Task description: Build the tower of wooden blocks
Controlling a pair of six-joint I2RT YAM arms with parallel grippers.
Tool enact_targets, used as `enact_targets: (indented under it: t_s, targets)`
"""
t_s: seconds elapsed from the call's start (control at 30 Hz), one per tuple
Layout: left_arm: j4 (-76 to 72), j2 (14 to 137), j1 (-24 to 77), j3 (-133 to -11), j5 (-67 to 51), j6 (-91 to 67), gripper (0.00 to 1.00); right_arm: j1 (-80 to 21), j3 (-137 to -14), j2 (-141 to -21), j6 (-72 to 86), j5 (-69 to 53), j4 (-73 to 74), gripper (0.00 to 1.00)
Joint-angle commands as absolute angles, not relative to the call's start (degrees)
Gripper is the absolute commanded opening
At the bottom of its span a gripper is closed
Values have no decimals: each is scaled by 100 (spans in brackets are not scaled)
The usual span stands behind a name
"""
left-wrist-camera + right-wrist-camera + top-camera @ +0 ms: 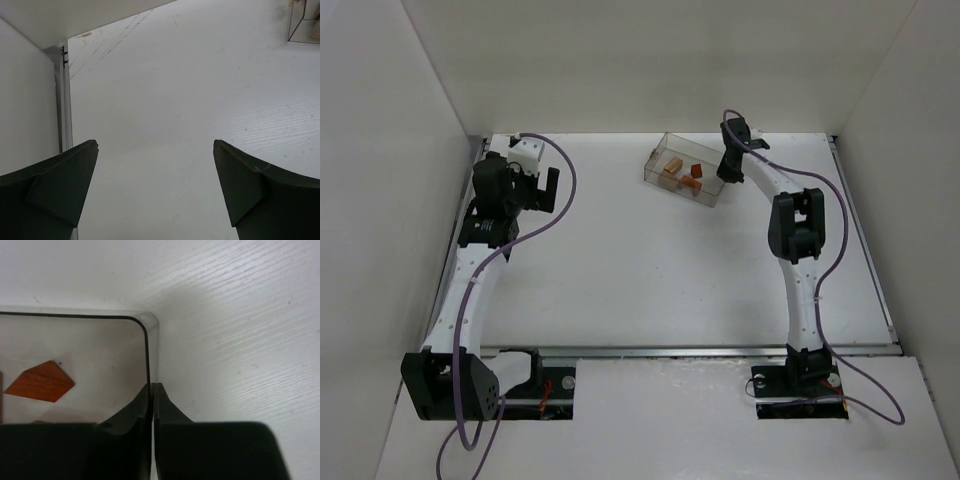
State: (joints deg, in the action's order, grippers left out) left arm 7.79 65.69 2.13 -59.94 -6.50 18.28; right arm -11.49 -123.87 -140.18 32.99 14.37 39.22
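Within the clear box [656, 158] lie loose wooden blocks [673, 166]; only the wrist view shows right gripper [151, 386] clamping its wall; left gripper [155, 146] spread.

Top cam overhead; wrist cams close; all share box [657, 160].

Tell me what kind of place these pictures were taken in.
Probably a robotics lab test cell rather than a home or factory floor. A left arm and right arm are bolted at the edge of a white table. Plain white panels box it in, and a clear plastic box holds small wood blocks.
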Motion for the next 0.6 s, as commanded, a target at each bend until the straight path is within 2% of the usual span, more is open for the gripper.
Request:
enact_targets:
  t_s: [0.0, 0.1, 0.27, 0.57]
  targets:
    - [703, 6407, 185, -6161, -676, 1767, 100, -1441, -12226, -13791, 2831, 1774, 3674, 2]
    - [808, 6521, 237, -6292, -747, 1767, 100, -1739, -11727, -13475, 2401, 2126, 3604, 0]
    - [1300, 6855, 316, -6635, -1299, 2100, 100, -2179, -10408, -12554, 1925, 2048, 3095, 0]
    - [2619, 8752, 1300, -8268, -1485, 3357, 100, -2882, -8642, -11418, 1583, 1266, 2462, 0]
